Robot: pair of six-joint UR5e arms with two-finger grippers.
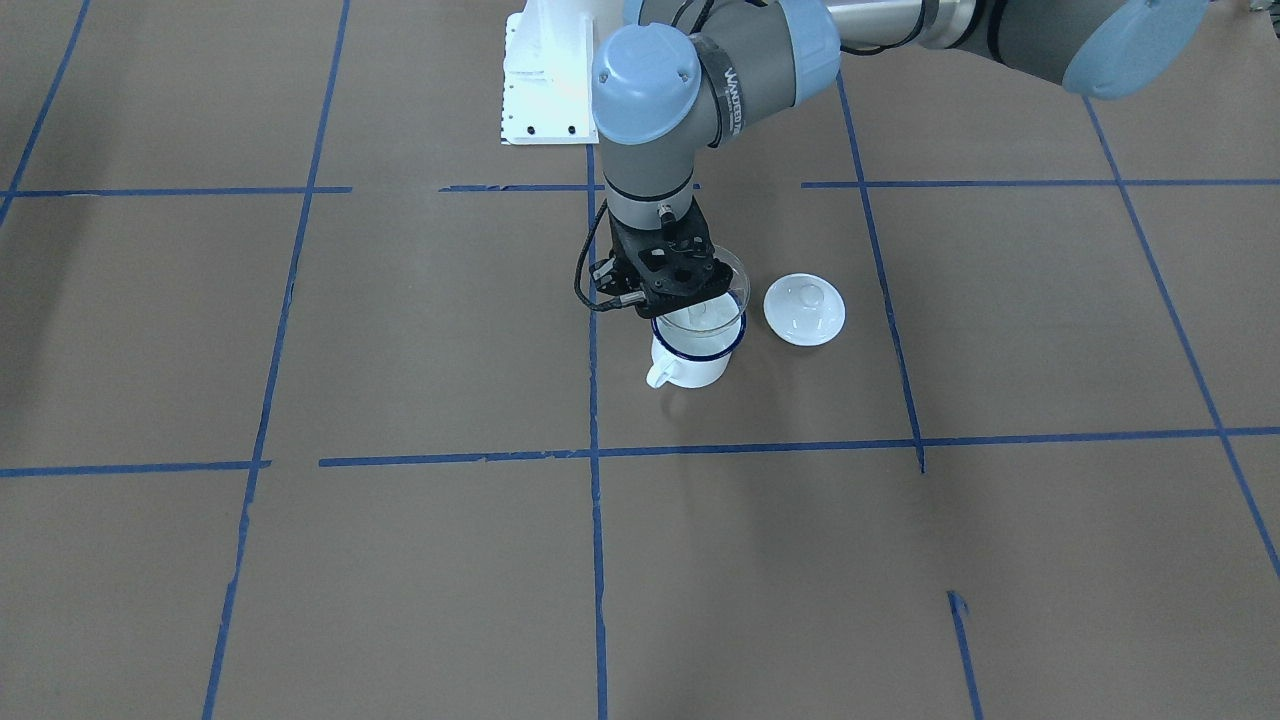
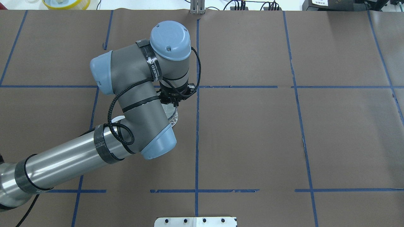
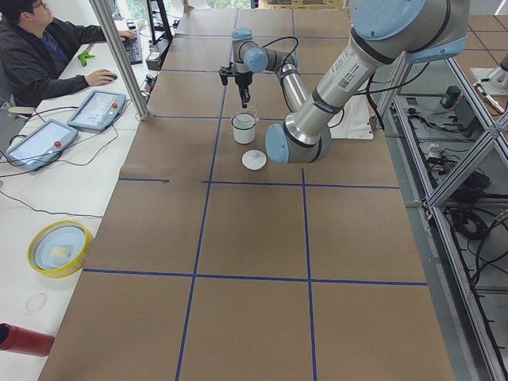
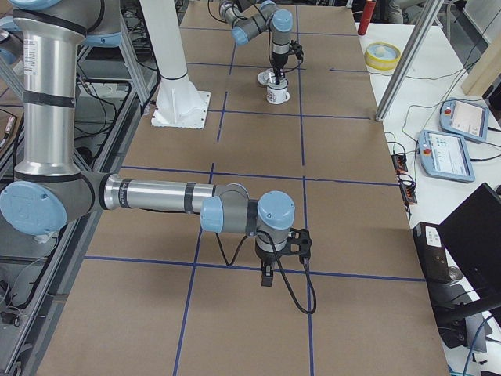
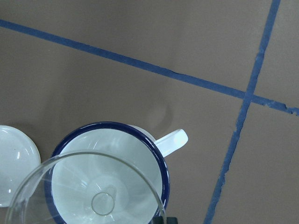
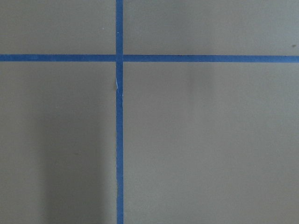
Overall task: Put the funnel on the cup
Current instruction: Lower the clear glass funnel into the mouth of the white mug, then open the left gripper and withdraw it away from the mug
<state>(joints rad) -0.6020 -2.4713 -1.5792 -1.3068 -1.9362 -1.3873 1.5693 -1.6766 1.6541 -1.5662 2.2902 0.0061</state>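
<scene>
Left gripper (image 1: 668, 290) pinches the funnel (image 5: 100, 198) by its rim, jaws narrow, spout over the cup (image 1: 690, 365) mid-table. Right gripper (image 4: 268, 274), towards the table's right end: can't tell its opening.

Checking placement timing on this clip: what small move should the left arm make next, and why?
Probably lower straight down. The left pincer holds the funnel just above the cup, with the spout inside the blue rim in the wrist view; the bowl looks not yet seated.
</scene>
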